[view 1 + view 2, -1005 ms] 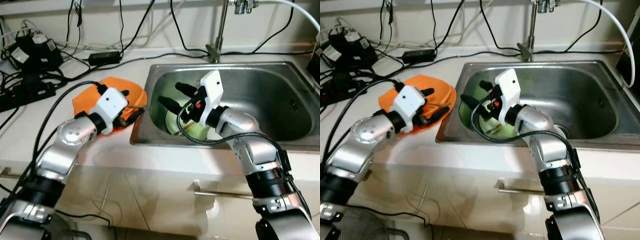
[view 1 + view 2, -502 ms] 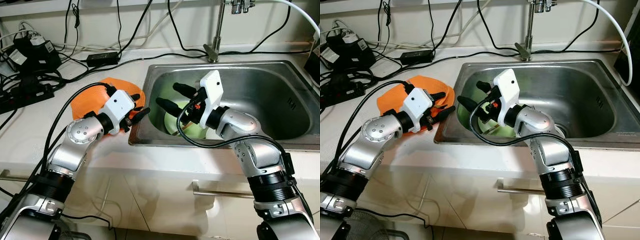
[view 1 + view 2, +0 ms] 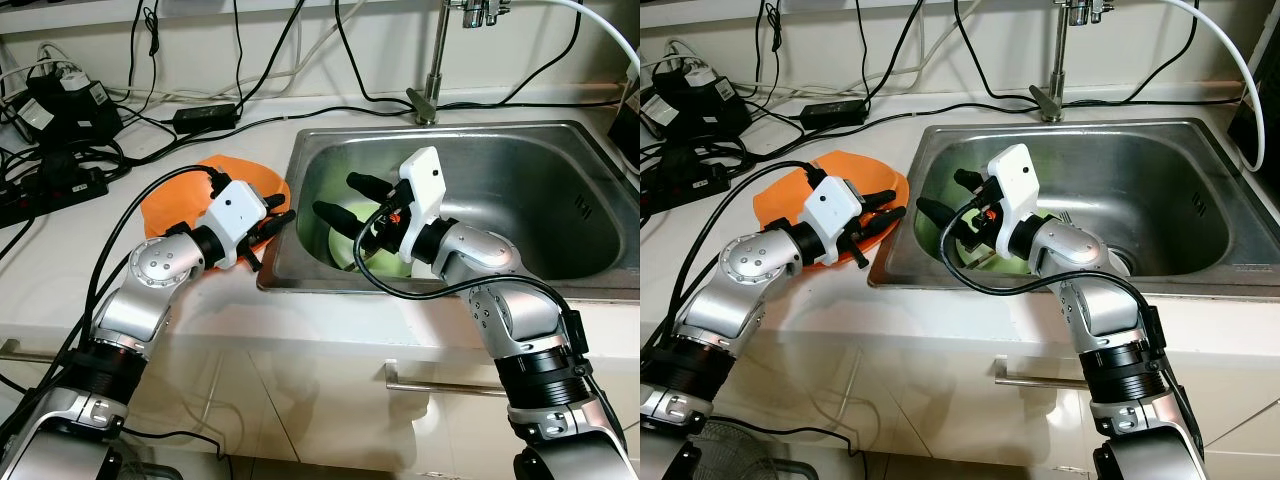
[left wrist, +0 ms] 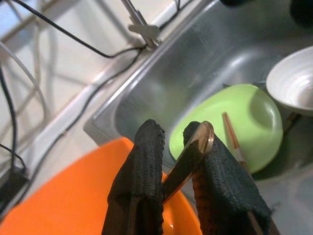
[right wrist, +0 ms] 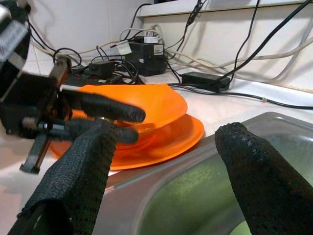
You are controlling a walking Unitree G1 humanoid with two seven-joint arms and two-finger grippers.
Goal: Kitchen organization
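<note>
Metal spoon (image 4: 188,156) pinched in left gripper (image 4: 177,161) over orange plates (image 3: 185,195), 2 stacked. Green plate (image 4: 230,122), white bowl (image 4: 293,83), chopsticks (image 4: 234,139) lie in sink (image 3: 560,160).

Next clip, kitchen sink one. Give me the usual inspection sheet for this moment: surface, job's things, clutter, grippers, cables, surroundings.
Surface: pale countertop with a steel sink set in it.
Job's things: orange plates stacked on the counter left of the sink; green plate, white bowl and chopsticks in the sink.
Clutter: nothing seen beyond the cables.
Grippers: left gripper at the sink's left edge, shut on a metal utensil; right gripper open over the green plate.
Cables: black leads, a power strip and adapters across the counter's back left.
Surroundings: faucet behind the sink; cabinet handle below.
</note>
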